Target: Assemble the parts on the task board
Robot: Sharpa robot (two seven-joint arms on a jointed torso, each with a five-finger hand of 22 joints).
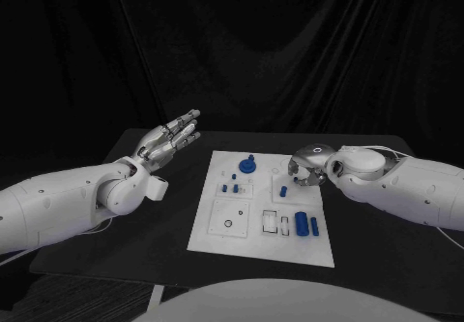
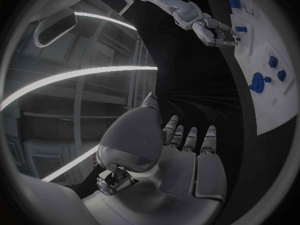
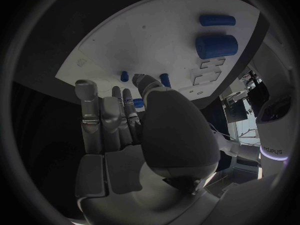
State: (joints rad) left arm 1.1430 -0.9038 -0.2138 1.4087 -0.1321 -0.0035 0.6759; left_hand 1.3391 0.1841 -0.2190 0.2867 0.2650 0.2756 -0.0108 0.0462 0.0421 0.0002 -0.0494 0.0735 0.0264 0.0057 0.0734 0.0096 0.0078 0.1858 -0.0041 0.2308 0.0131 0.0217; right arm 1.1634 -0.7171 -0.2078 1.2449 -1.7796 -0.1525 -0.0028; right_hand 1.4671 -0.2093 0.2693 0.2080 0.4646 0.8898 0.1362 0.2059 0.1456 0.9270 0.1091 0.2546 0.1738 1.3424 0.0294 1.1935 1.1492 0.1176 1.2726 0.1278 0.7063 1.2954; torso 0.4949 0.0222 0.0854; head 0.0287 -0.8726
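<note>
Fingers of left hand (image 1: 170,139) wide, empty; right hand (image 1: 308,168) curled over board (image 1: 218,231), grip unclear. Several parts (image 1: 302,222) loose.

We see our left hand (image 2: 181,160) with fingers (image 2: 190,137) straight and holding nothing, above the table (image 2: 206,80). Beyond it, our right hand (image 2: 215,32) curls beside the task board (image 2: 275,110) with its blue parts (image 2: 257,82).
</note>
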